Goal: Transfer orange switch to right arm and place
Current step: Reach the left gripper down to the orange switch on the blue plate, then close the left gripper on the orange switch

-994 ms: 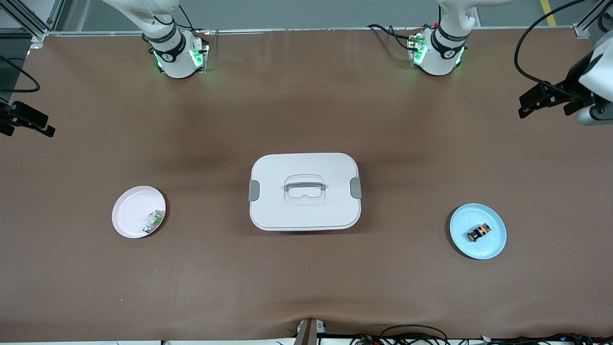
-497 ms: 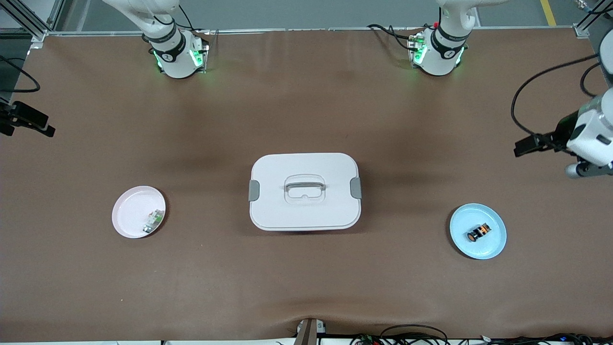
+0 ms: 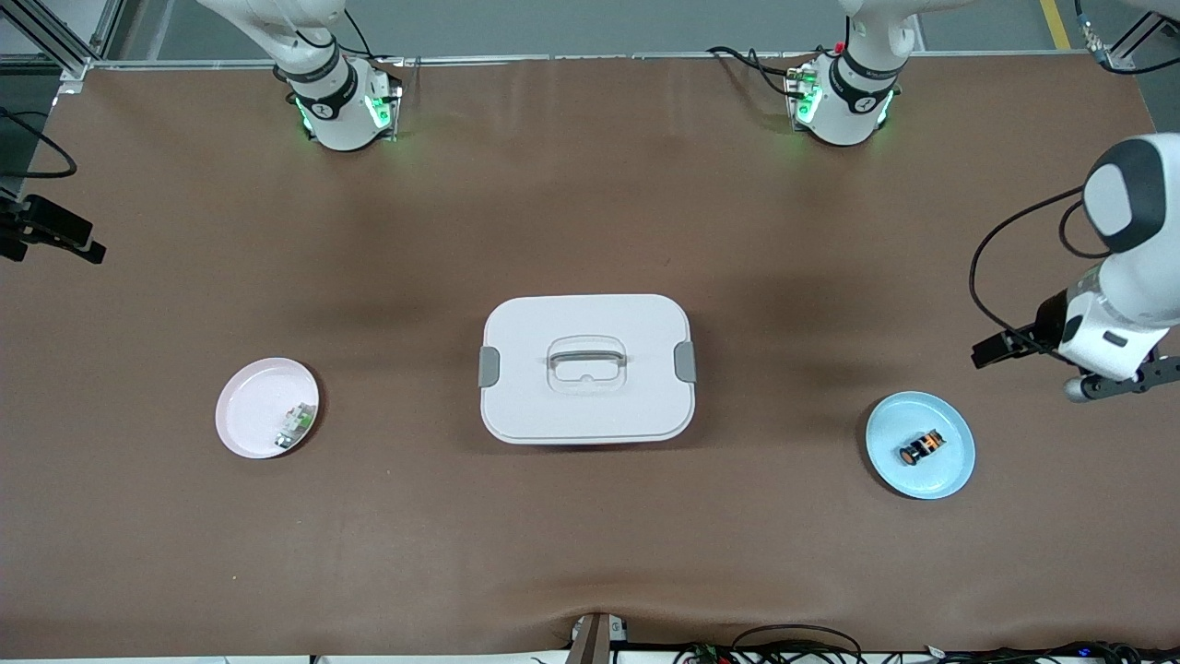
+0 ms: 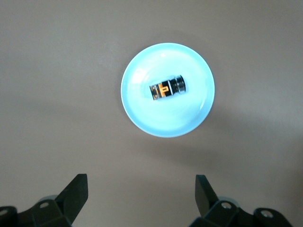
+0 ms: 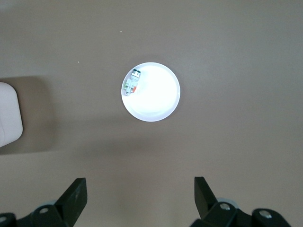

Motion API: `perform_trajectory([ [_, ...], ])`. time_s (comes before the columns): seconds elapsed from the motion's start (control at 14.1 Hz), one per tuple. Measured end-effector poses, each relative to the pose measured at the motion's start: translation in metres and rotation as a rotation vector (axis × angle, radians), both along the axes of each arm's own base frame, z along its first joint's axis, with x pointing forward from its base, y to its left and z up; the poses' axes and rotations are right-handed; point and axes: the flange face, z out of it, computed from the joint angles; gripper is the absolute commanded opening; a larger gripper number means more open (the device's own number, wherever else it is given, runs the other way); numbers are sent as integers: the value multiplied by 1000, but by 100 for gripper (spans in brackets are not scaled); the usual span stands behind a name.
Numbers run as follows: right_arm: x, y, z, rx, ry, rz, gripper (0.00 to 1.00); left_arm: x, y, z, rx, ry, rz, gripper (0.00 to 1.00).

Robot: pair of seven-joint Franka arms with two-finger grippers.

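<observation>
Your left tool (image 4: 141,198) has swung in above the blue plate (image 3: 954,470), wide open, lining up on the orange switch (image 3: 922,447); the right tool (image 5: 140,198) waits wide open.

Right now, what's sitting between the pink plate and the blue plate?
The front view shows the white lidded box between the pink plate and blue plate.

A robotics lab: two bolted arm bases (image 3: 341,106) on a brown-matted table (image 3: 590,535), aluminium framing.
</observation>
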Motion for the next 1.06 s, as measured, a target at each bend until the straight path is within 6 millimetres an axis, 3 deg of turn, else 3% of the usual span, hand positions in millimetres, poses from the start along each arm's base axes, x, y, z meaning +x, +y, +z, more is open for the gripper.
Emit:
perform_trajectory([
  [0.64,0,0,0,0,-1,-1,100,35,2,-135,-35,-97,184,100],
  [1.06,0,0,0,0,0,-1,100,44,-3,-179,-50,-127,212,100],
])
